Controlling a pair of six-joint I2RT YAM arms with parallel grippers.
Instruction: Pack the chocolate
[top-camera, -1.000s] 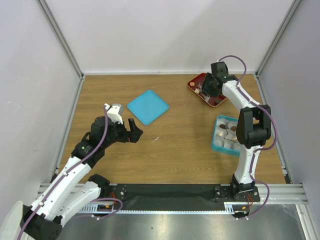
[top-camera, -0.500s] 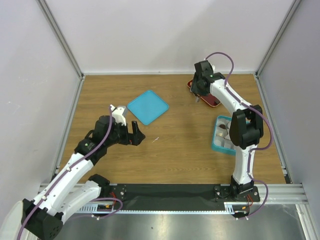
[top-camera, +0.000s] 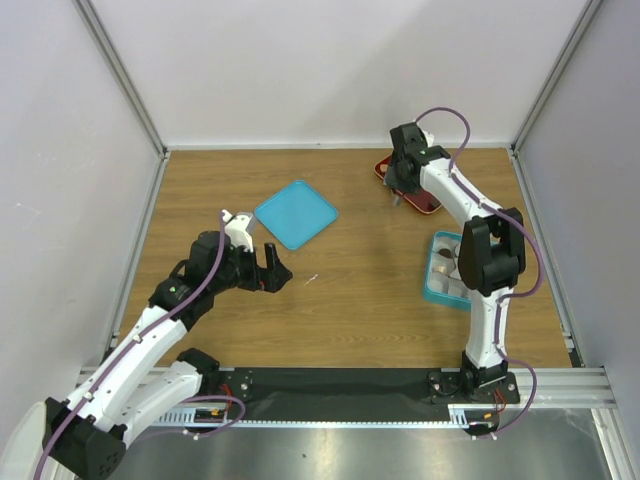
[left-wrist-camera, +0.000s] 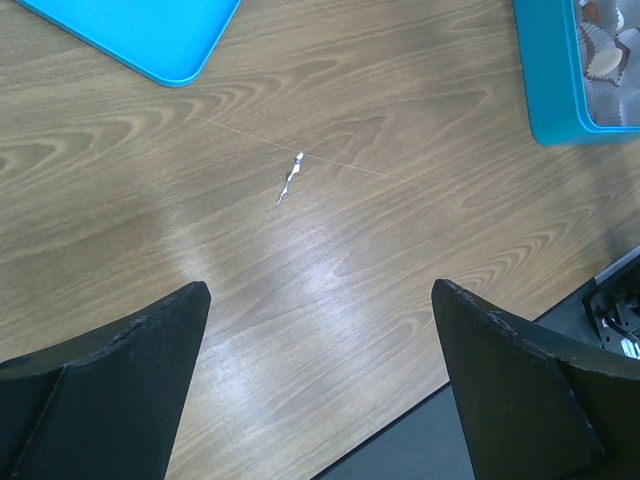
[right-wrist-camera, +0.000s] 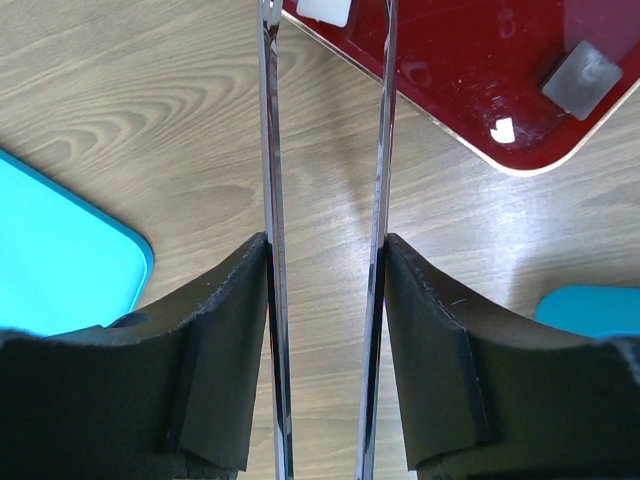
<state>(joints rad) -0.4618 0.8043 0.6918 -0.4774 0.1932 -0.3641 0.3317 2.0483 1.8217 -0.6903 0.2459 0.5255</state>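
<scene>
Chocolate (top-camera: 444, 262) half behind right arm (top-camera: 488, 255)

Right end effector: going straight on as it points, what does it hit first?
The metal tongs in the right end effector aim at the white piece by the dark red tray edge; likely that first, depth unclear.

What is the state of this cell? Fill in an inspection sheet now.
Surface: wooden table, glossy.
Job's things: one cream-white chocolate on the dark red tray; teal box holds paper cups.
Clutter: teal lid; silvery scrap.
Tools: left tool open, empty; right tool shut on metal tongs.
Cables: purple cables run along both arms.
Surroundings: white walls, aluminium frame.
</scene>
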